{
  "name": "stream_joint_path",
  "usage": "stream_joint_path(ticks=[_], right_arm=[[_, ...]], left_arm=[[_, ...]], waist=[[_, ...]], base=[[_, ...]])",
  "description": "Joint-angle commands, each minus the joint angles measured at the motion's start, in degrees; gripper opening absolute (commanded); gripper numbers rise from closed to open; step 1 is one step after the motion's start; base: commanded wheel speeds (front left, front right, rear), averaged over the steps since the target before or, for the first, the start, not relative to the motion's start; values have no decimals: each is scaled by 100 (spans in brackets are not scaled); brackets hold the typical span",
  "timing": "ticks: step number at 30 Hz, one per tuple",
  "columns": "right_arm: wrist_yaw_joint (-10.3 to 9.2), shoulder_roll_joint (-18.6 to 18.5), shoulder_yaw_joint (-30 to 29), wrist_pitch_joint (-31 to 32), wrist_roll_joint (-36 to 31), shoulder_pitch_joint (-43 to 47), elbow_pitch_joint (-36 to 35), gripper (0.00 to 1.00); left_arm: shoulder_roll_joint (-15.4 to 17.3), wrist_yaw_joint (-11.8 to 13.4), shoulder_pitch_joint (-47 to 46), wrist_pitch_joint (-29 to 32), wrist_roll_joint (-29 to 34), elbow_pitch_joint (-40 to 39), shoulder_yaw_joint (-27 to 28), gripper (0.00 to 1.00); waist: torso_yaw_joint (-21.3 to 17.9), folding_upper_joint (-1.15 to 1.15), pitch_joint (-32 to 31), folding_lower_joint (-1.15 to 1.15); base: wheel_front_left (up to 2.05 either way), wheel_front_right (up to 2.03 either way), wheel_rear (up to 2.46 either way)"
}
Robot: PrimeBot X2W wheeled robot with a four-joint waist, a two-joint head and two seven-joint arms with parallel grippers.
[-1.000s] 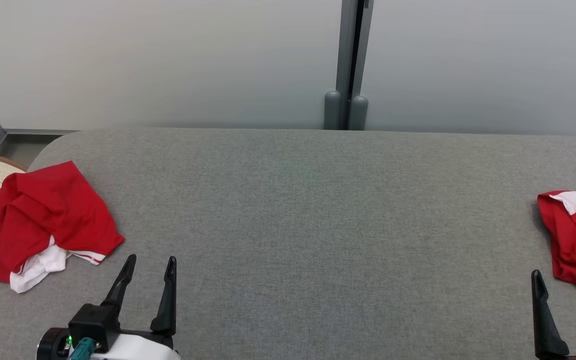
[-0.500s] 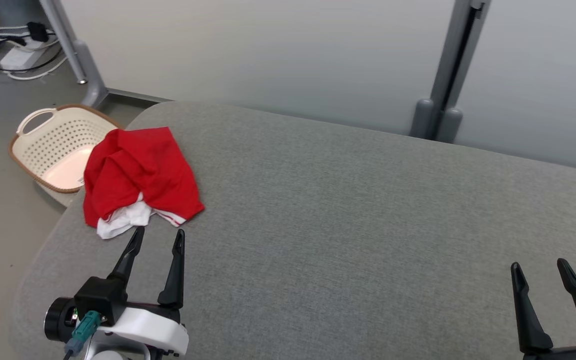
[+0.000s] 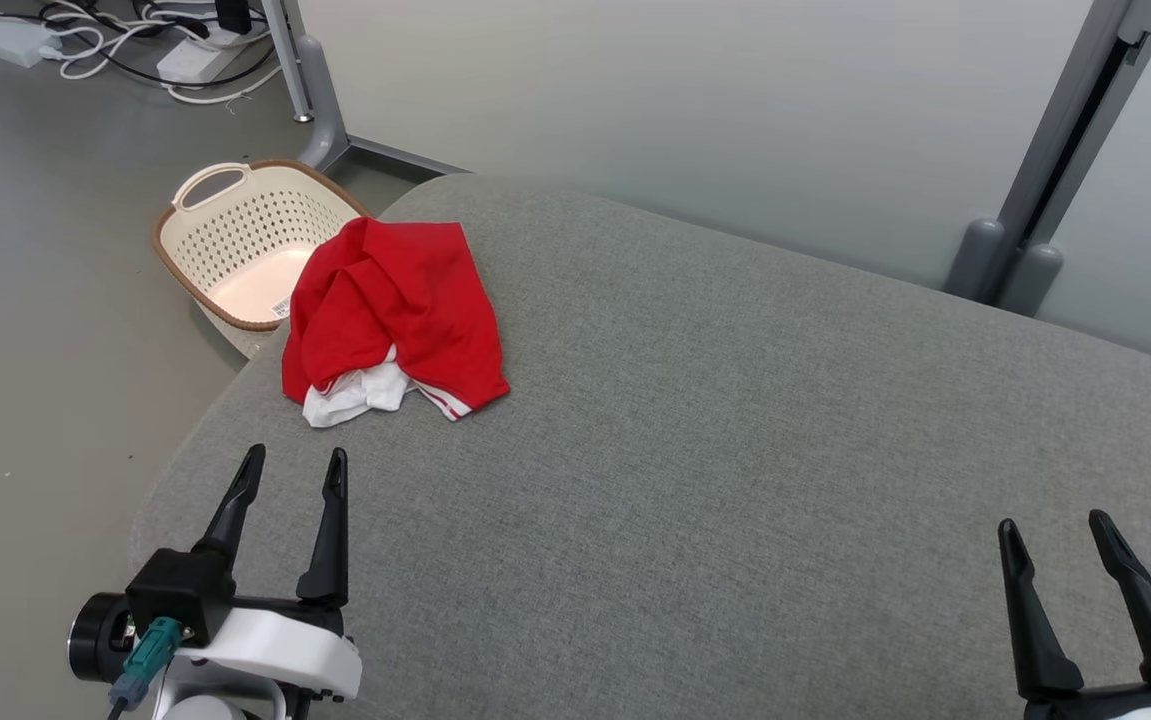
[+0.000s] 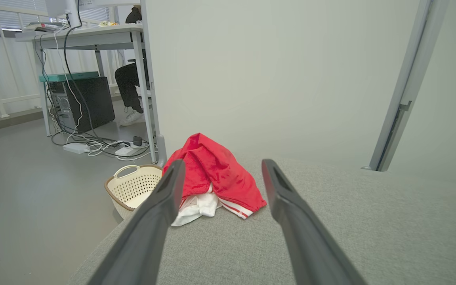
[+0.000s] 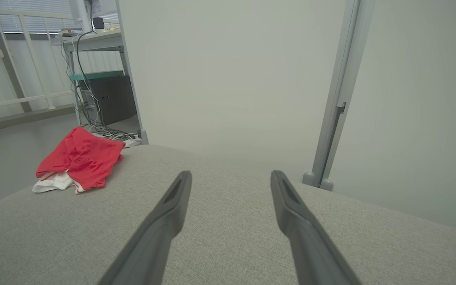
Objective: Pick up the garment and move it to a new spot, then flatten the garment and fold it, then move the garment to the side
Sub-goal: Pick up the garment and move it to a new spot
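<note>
Starting out, we hold both jaws wide open, empty; the garment (image 3: 395, 290) lies crumpled ahead of our left jaws, nothing done yet.

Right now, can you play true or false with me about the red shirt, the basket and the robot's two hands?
1. The red garment lies on the grey table. True.
2. The left gripper is holding the garment. False: it is open, short of the garment, and holds nothing.
3. The basket sits on the floor by the table's corner. True.
4. The garment is folded flat and neat. False: it is bunched up, with a white part poking out.
5. The right gripper is open, far from the garment. True.
</note>
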Motion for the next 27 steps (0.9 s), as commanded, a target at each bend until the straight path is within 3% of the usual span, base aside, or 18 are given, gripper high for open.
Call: stream_joint_path(ticks=[1,8,15,21,27], right_arm=[[-2,-43,-7,4,-8,-75,32,100],[-2,-139,75,63,10,-233,-34,100],[-2,-325,101,248,-35,-588,-351,100],[-2,-492,91,464,-119,-980,-676,100],[-2,-541,66,501,-146,-1255,-760,100]], left_arm=[[18,14,-7,-24,-11,-6,31,100],[-110,28,-213,-29,-51,28,56,100],[-339,-53,-880,-24,-209,395,238,100],[-486,-263,-1914,-25,-542,1690,509,100],[-511,-482,-2876,-26,-842,3360,767,100]], waist=[[3,0,12,0],[-114,0,246,0],[-543,0,1077,0],[-978,0,2035,0],[-1189,0,2583,0]], base=[[0,0,0],[0,0,0],[0,0,0],[0,0,0],[0,0,0]])
